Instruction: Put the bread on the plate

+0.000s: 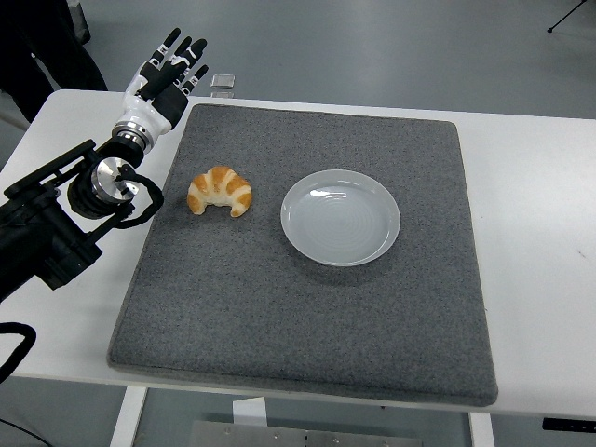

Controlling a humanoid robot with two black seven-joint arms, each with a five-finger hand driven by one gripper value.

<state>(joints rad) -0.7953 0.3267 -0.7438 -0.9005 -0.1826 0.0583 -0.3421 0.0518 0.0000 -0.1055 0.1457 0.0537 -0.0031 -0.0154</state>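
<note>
A golden croissant (220, 191) lies on the grey mat (307, 307), left of centre. An empty white plate (341, 217) sits on the mat to the croissant's right, a short gap between them. My left hand (170, 73) is up at the mat's far left corner, above and behind the croissant, with its fingers spread and holding nothing. The right arm is out of view.
The mat covers most of the white table (535, 233). A small silver object (223, 83) shows just beyond the table's far edge, next to my left hand.
</note>
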